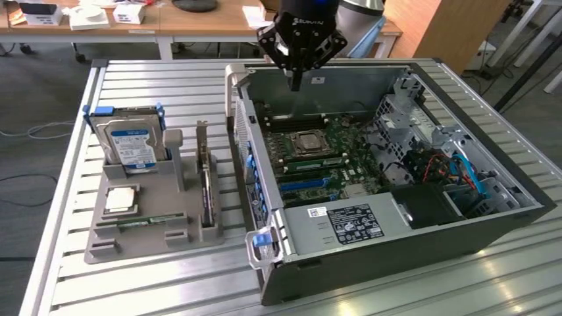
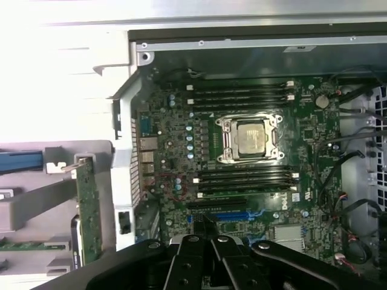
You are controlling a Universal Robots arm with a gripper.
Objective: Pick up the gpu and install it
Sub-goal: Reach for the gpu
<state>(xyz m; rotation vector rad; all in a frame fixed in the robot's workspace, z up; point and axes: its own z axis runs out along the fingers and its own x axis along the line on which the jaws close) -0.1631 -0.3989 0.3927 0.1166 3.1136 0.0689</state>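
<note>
Slatted metal table, wooden desks behind. On table: open computer case lying on side, grey holder just beside it at exterior view's left. In case: motherboard with white Dell mark, processor in socket, power supply with black-and-white label, text too small to read. In holder: hard drive with blue label, loose chip, memory stick, gpu upright, edge-on in slot, untouched. Tool above case's far end, fingers pressed together, holding nothing.
</note>
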